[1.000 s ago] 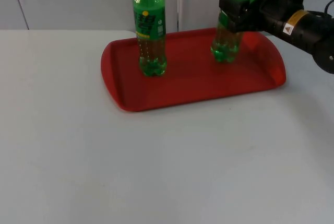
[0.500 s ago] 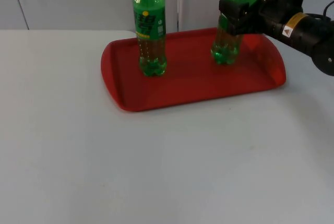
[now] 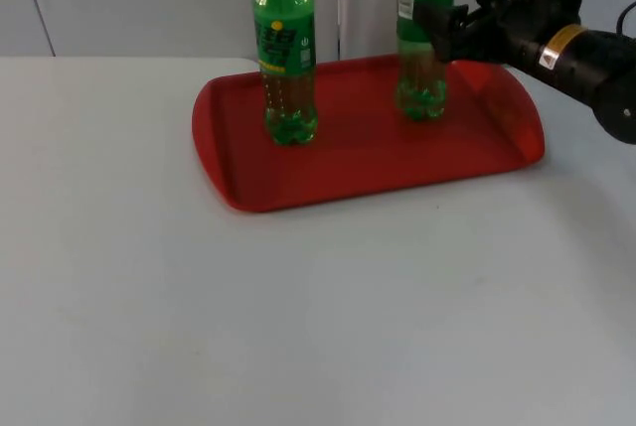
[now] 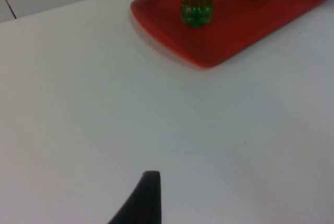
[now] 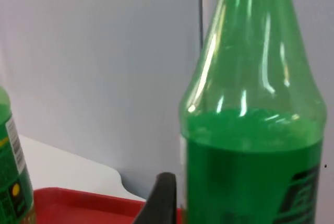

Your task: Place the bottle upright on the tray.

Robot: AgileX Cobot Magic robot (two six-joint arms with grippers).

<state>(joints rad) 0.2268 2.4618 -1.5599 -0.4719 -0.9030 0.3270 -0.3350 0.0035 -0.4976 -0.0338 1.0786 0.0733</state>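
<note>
Bottle [image 3: 423, 39] stands upright at the tray's [image 3: 258, 188] two o'clock; the right gripper [image 3: 449, 31], seemingly parted, sits just beside it, presumably having let go. Left gripper [image 4: 143, 200] waits, open and empty.

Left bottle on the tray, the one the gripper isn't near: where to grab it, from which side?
Grip the left bottle at its straight labelled midsection, coming in level from the table side. It stands upright on the red tray, so jaws should close horizontally. The right bottle and right gripper crowd its other flank.
</note>
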